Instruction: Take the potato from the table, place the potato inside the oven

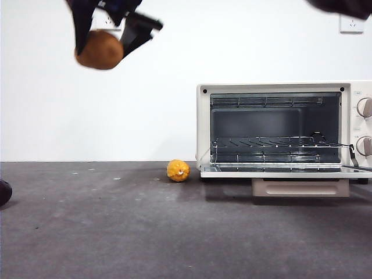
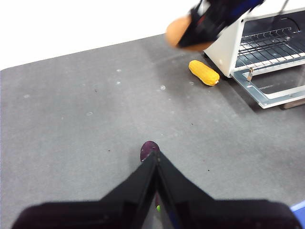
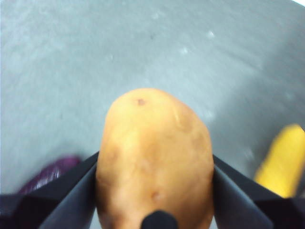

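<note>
Right tool (image 1: 104, 38) grips the potato (image 1: 99, 50), upper left of the frame, high above the worktop (image 1: 116, 232); oven (image 1: 279, 129) open; left tool (image 2: 156, 160) pinched closed.

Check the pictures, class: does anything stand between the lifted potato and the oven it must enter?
Nothing visible blocks it. The right hand holds the potato high above the table. The oven has its door down and its rack bare. The yellow lump lies low on the table by the oven's corner, beneath any path through the air.
</note>
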You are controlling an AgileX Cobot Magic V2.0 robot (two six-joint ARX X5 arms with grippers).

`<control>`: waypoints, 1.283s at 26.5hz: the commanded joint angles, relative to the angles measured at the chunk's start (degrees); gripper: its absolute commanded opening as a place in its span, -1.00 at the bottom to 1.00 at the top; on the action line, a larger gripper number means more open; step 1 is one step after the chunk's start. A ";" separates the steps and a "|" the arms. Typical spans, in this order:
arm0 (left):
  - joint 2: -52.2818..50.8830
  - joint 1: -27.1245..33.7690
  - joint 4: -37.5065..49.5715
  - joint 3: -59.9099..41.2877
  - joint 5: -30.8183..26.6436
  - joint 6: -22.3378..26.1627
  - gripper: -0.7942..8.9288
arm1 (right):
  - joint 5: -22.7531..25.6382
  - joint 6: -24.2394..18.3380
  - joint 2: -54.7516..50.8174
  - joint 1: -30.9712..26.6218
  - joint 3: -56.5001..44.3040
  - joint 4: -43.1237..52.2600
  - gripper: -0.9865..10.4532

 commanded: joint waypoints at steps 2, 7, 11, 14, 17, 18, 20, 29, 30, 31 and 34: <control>-0.35 0.09 0.22 -0.24 1.70 0.07 -0.85 | -1.22 2.49 -2.69 0.07 4.52 -1.73 -0.78; -0.35 0.09 0.22 -0.24 2.97 -0.68 -0.85 | -1.81 1.75 -8.17 1.07 4.07 -2.03 -0.78; -0.35 0.09 0.22 -0.24 2.95 -2.25 -0.85 | -1.46 1.68 -16.06 2.34 -1.86 -2.03 -0.78; -0.35 0.09 0.22 -0.24 2.91 -2.23 -0.85 | -2.34 1.05 -24.06 2.69 -13.55 -2.03 -0.78; -0.35 0.09 0.22 -0.24 2.49 -2.21 -0.85 | -1.79 0.70 -31.91 3.06 -26.14 -2.03 -0.78; -0.35 0.09 0.22 -0.24 2.49 -2.19 -0.85 | -1.03 0.42 -34.53 3.06 -30.23 -2.01 -0.78; -0.33 0.07 0.22 -0.24 2.49 -2.21 -0.85 | 1.07 0.11 -40.48 3.06 -39.98 -2.01 -0.78; -0.22 0.04 0.22 -0.24 -0.50 -2.62 -0.85 | 19.87 4.59 -64.85 2.71 -79.84 -1.97 -0.78; -0.22 0.04 0.22 -0.24 -0.50 -2.67 -0.85 | 20.59 5.75 -67.25 2.23 -83.71 -1.97 -0.78; -0.22 0.04 0.22 -0.24 -0.52 -2.64 -0.85 | 21.07 7.06 -69.18 1.81 -87.19 -1.97 -0.78; -0.22 0.04 0.22 -0.24 -1.75 -2.69 -0.85 | 23.71 11.30 -72.15 -0.33 -96.17 -1.62 -0.78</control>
